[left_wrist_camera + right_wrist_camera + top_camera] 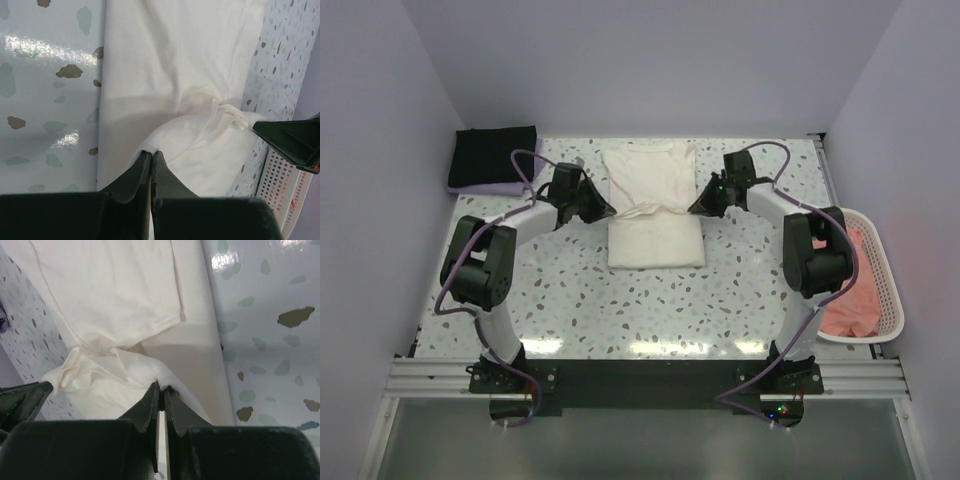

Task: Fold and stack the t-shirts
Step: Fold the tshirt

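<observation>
1. Pinching cloth, our left gripper [604, 209] was clamped on the cream-white t-shirt [655, 240] at its left edge.
2. Our right gripper [698, 207] was closed tight on its right edge.
3. We saw that shirt lying mid-counter, toward the far edge; the black t-shirt [492, 157] sat in the far-left corner.

Only an edge of the lavender t-shirt [480, 188] shows under the black t-shirt [495, 155]; the rest is hidden.
</observation>
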`<control>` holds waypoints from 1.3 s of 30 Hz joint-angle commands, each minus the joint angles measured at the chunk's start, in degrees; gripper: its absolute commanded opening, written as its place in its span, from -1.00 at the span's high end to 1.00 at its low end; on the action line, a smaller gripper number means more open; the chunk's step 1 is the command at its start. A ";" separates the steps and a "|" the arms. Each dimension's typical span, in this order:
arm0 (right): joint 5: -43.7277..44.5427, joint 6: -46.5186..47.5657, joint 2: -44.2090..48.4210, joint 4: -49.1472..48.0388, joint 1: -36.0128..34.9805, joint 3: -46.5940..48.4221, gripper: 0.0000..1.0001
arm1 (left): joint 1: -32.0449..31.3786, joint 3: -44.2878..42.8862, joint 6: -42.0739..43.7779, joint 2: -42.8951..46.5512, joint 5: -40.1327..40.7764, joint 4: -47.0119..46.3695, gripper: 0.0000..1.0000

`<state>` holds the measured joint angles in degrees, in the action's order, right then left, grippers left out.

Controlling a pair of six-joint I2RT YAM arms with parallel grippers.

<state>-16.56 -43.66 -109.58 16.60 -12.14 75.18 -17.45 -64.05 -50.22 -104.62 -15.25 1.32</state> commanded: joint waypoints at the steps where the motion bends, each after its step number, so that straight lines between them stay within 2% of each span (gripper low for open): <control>1: -2.95 1.56 -3.18 -1.92 0.80 4.36 0.85 | 1.72 -2.92 1.35 -2.08 -0.66 -1.41 0.91; 2: -3.48 2.52 -3.62 -1.66 0.98 4.97 0.64 | 1.98 -3.09 1.61 -2.60 -0.92 -1.41 0.82; 3: -3.92 2.96 -3.97 -1.66 1.50 5.76 0.51 | 2.42 -3.27 2.05 -2.43 -1.19 -1.67 0.49; 5: -4.19 5.24 -3.36 -1.31 1.86 6.12 0.26 | 3.56 -3.62 4.15 -1.39 -1.10 -1.59 0.08; 6: -3.32 6.21 -2.40 0.00 1.86 5.95 0.19 | 4.00 -3.71 4.86 -0.77 -1.54 -1.59 -0.15; 9: 0.81 7.36 3.39 -0.43 1.07 1.66 0.03 | 4.10 -3.63 6.97 2.30 -0.84 0.94 -0.21; 10: 2.13 7.53 6.98 -0.52 0.37 0.16 0.01 | 3.14 -2.93 6.80 3.36 -0.32 0.96 -0.20; 13: 8.54 9.03 10.34 -0.61 -4.63 -3.19 0.01 | -0.81 0.06 6.10 5.83 2.06 -0.44 0.05; 14: 9.86 9.90 10.35 -0.26 -6.04 -3.19 0.01 | -1.79 0.15 5.75 5.13 2.41 -0.44 0.20; 16: 12.24 10.08 9.30 -0.51 -9.03 -3.02 0.01 | -4.24 0.16 4.70 3.73 2.15 -2.79 0.41; 17: 12.16 10.09 7.21 -0.69 -9.56 -2.84 0.01 | -4.95 -0.45 4.43 1.81 1.71 -3.43 0.59; 20: 12.42 9.74 3.25 -2.35 -9.83 -2.75 0.03 | -6.98 -3.00 4.16 -2.59 0.83 -4.74 0.81; 24: 13.83 9.03 -0.54 -3.85 -9.92 -4.24 0.05 | -8.65 -4.24 4.25 -7.44 1.09 -4.49 0.90; 28: 14.53 6.14 1.21 -6.05 -9.92 -10.74 0.06 | -11.55 0.05 3.29 -7.80 2.93 -5.10 0.97; 39: 11.03 1.47 17.98 -13.17 -11.41 -37.63 0.06 | -16.90 25.71 -1.90 7.48 8.65 -10.72 1.00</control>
<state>-5.56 -41.39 -93.30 -1.02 -22.90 44.38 -32.88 -44.34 -51.07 -100.05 -10.00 -11.57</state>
